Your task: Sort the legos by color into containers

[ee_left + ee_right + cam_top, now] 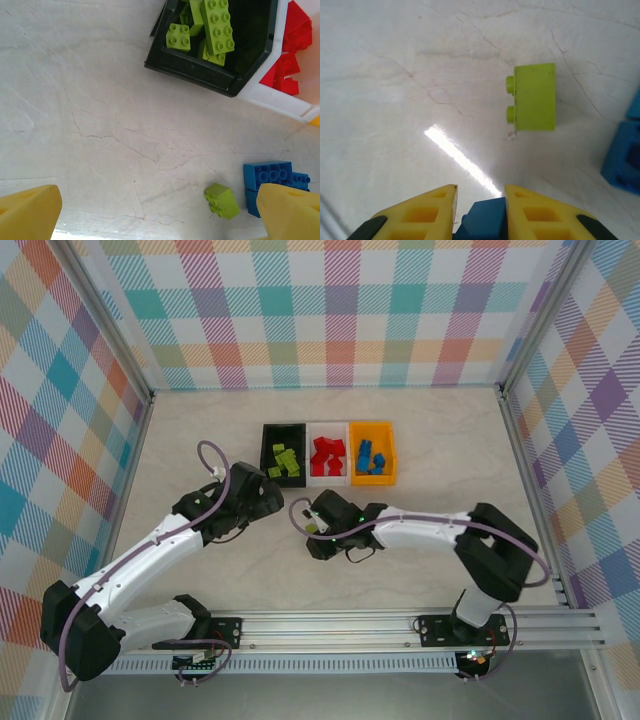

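Two grippers work over a pale table [200, 450]. The right gripper [480, 197] has its yellow fingers [420, 217] drawn narrow onto a blue brick [482, 220], pinching it by opposite flat sides just above the tabletop. The brick is likely light, rigid hard plastic: not fragile, but its smooth walls may slip under an off-centre squeeze. The flat side walls across the short width look the best hold, clear of the studs.

A green brick [532, 97] lies on its side just ahead, near more loose blue bricks [622, 155]. All are on the table in front of the bins.

The right arm reaches leftward from its base, forearm low, wrist tipped down at mid-table. The left arm stretches forward. The left gripper [159, 210] hangs spread wide and empty, near the black bin [266, 455] of green bricks.

Beside it stand the white bin [312, 455] of red bricks and the orange bin [392, 455] of blue ones, which looks the place for the held brick.
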### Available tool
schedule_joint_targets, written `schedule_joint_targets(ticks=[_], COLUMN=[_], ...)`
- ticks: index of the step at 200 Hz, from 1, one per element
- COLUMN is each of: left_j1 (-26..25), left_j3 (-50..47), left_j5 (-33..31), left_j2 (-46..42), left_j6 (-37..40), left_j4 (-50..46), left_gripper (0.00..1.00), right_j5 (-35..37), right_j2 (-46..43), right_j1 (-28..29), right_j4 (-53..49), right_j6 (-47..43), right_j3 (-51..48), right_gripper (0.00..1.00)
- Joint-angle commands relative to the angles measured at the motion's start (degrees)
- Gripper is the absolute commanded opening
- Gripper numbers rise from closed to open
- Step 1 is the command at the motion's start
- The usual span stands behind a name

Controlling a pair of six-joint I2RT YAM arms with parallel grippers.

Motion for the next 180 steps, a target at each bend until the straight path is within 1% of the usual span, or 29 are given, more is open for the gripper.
schedule_joint_targets(ticks=[1, 16, 27, 41, 58, 77, 104, 128, 146, 165, 180], left_j1=[-0.02, -0.3, -0.91, -1.97, -3.66, -5.5, -7.07, -8.17, -9.0, -9.89, -10.5], left_j3=[-1.63, -2.32, -2.9, -3.18, -2.84, -2.71, -2.55, -2.0, -1.52, -0.58, 0.23], left_j5=[2.27, 3.6, 4.23, 4.99, 5.49, 5.87, 7.73, 9.02, 9.65, 10.33, 10.45], left_j2=[-0.29, -0.03, 0.23, 1.11, 3.34, 5.72, 9.37, 13.26, 16.29, 19.64, 21.9], left_j6=[0.75, 1.31, 1.92, 2.21, 2.19, 2.75, 3.82, 3.91, 3.97, 3.9, 3.98], left_j4=[0.9, 2.48, 3.9, 5.33, 6.23, 7.75, 9.89, 11.0, 12.11, 12.98, 13.3], left_gripper=[1.0, 1.0, 1.0, 1.0, 1.0, 1.0, 1.0, 0.99, 0.96, 0.93, 0.91], right_j5=[-0.19, 0.82, 1.04, 0.51, -0.27, -0.91, -0.71, 0.35, 0.64, -0.19, -0.86], right_j2=[-7.42, -11.67, -13.36, -13.79, -10.22, -2.86, 9.59, 17.87, 21.62, 22.45, 20.98], right_j1=[-1.34, -4.9, -9.39, -16.76, -25.13, -31.24, -35.19, -36.75, -37.15, -37.32, -37.26], right_j4=[-2.05, -4.05, -5.49, -5.1, -3.53, -1.79, -3.7, -6.46, -8.16, -8.44, -8.25], right_j6=[1.6, 0.78, -0.51, -1.77, -2.68, -3.23, -3.54, -3.11, -2.55, -2.45, -2.36], right_j3=[-1.36, -1.3, -0.21, 1.62, 5.05, 11.21, 23.04, 32.21, 36.78, 38.97, 39.3], right_gripper=[0.19, 0.19, 0.19, 0.2, 0.2, 0.19, 0.19, 0.23, 0.34, 0.53, 0.59])
